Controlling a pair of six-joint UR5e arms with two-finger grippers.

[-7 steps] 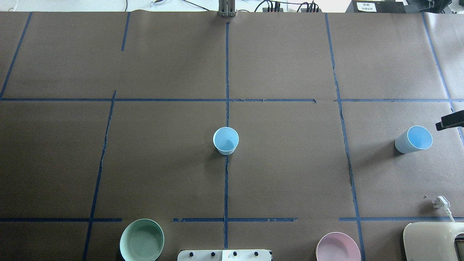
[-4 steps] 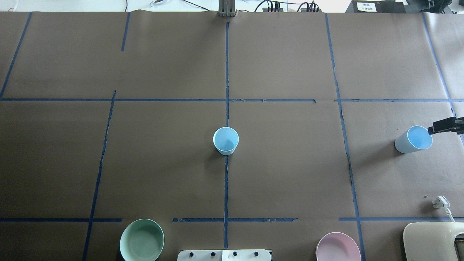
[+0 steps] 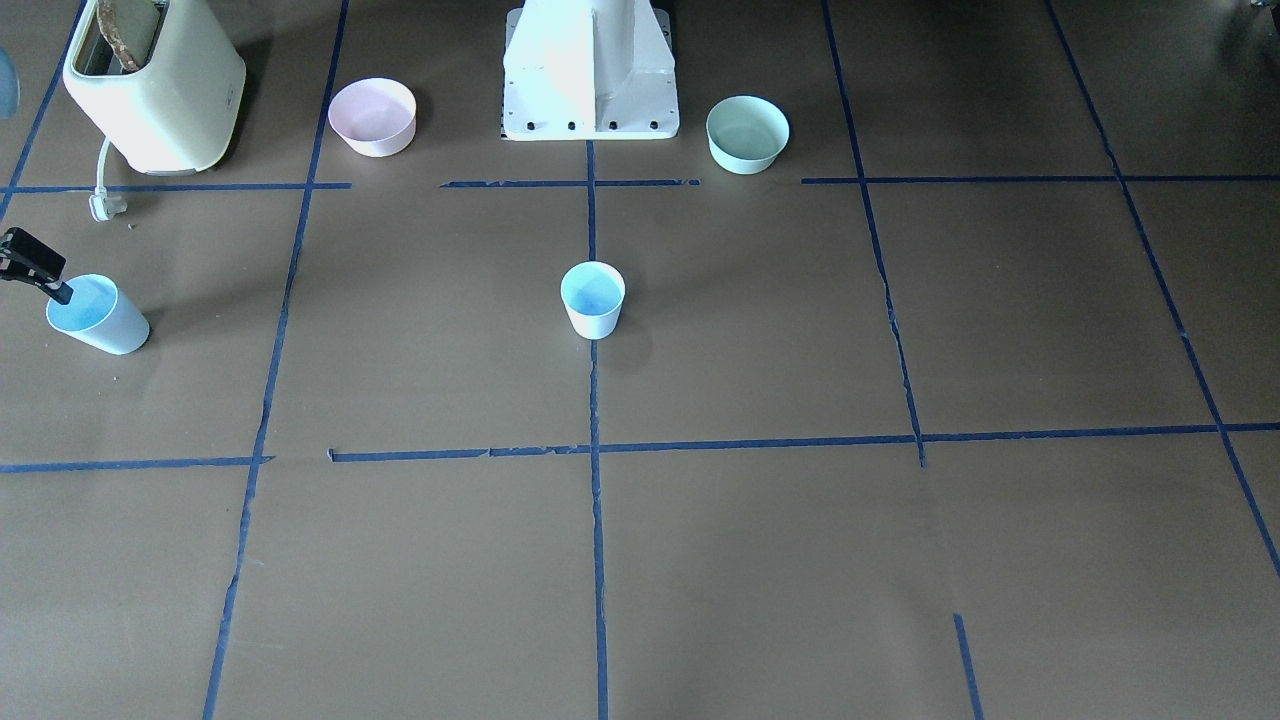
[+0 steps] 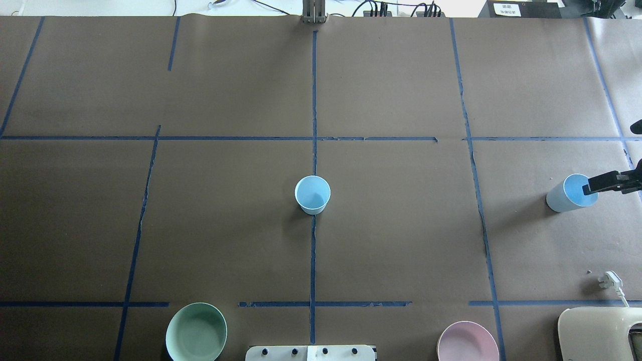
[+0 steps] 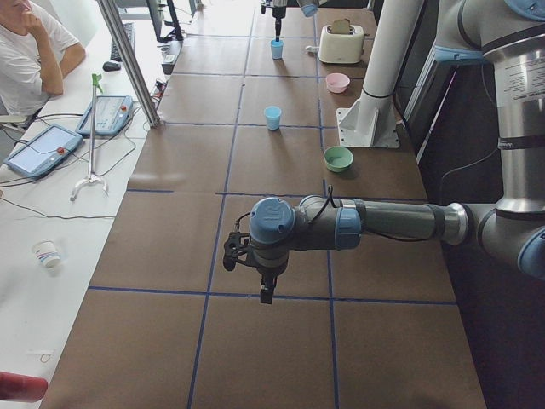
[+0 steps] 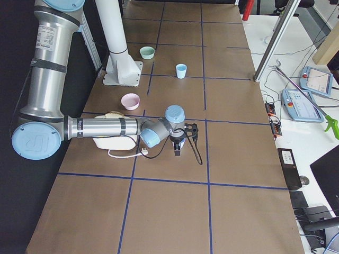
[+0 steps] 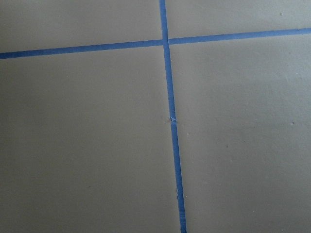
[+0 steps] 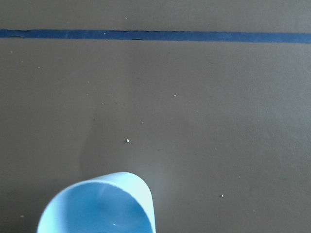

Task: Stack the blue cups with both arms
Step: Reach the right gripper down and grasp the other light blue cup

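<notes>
One blue cup (image 4: 312,194) stands upright at the table's centre, also in the front view (image 3: 593,298). The second blue cup (image 4: 569,194) stands at the far right (image 3: 97,313), and its rim fills the bottom of the right wrist view (image 8: 99,206). My right gripper (image 4: 600,183) comes in from the right edge. One thin black finger (image 3: 40,270) reaches over that cup's mouth; the jaws look open and hold nothing. My left gripper (image 5: 265,285) hangs over bare table far from both cups. I cannot tell if it is open or shut.
A mint-green bowl (image 4: 196,332) and a pink bowl (image 4: 467,342) sit on either side of the white pedestal base (image 3: 590,70). A cream toaster (image 3: 155,85) with a loose plug (image 4: 611,280) stands near the right cup. Blue tape lines cross the brown table cover.
My right gripper has moved left and slightly nearer, from beside the right cup to over its mouth. Both cups and the bowls have not moved.
</notes>
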